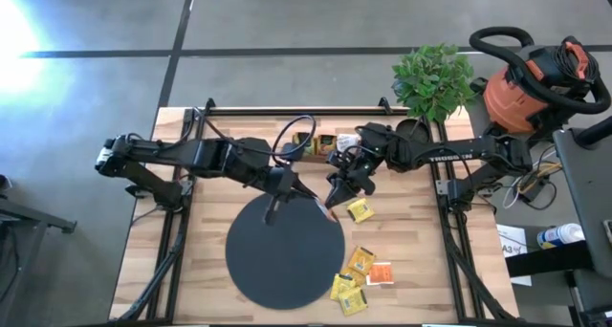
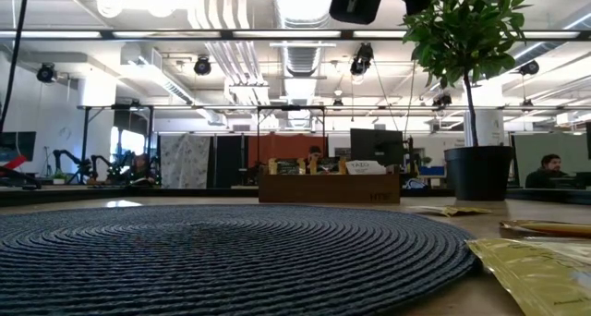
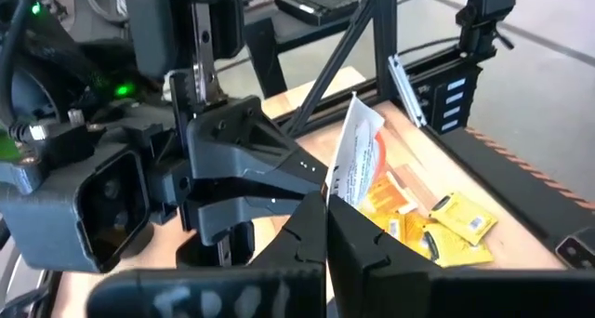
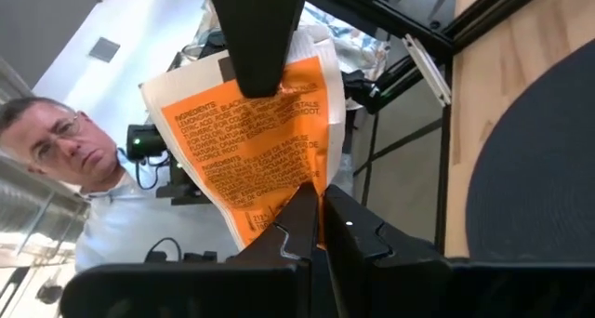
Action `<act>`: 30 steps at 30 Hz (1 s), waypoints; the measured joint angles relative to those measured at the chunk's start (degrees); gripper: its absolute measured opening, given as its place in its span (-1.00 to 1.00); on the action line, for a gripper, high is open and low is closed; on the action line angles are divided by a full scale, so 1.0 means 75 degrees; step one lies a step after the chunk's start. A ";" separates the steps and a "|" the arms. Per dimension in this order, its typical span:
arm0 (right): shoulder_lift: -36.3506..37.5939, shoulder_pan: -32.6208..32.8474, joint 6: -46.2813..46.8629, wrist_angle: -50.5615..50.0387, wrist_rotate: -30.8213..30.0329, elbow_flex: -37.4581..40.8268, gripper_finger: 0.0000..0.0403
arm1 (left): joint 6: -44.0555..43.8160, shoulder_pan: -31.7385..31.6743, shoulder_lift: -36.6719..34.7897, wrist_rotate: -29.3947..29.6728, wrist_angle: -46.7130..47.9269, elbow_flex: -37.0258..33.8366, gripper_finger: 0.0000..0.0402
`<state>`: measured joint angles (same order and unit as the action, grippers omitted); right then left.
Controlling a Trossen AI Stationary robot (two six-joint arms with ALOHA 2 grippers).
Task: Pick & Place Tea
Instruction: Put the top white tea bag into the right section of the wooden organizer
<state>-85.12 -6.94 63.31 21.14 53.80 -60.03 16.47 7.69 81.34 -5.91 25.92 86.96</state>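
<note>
One orange-and-white tea sachet (image 4: 265, 141) is being pinched from two sides above the far-right edge of the black disc (image 1: 284, 252): the right gripper (image 4: 314, 205) is clamped on one edge of it, and the left gripper (image 3: 325, 205) is clamped on another, with both pairs of jaws closed flat on the paper. The two grippers are being held tip to tip, so each is partly blocking the sight of the other.

Nearest the front edge of the table (image 1: 421, 289), to the right of the disc, a loose group of sachets is lying: four yellow sachets (image 1: 350, 291) touching or just beside one another, and one orange-red and white sachet (image 1: 381, 273) beside them. One more yellow sachet (image 1: 360, 209) is lying apart, just below the grippers.

Farther back, the wooden tray (image 1: 316, 143) is standing with further sachets upright inside; their number cannot be told. A potted plant (image 1: 432, 78) is standing at the far right corner, and an orange shop vacuum (image 1: 535, 83) beyond the table.
</note>
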 joint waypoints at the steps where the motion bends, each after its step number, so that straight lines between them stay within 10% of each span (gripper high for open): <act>1: 0.0011 -0.0005 0.0005 -0.0016 -0.0003 0.0000 -0.94 | -0.0001 -0.0015 0.0000 0.0023 0.0062 0.0002 -1.00; 30: 0.0199 -0.0381 -0.0378 -0.1268 0.0187 0.0206 -0.19 | -0.0024 -0.0212 0.0003 0.0921 0.1788 -0.0006 -1.00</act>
<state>-83.62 -9.80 60.48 11.63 55.21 -58.49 16.30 6.10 81.36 0.99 39.33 86.91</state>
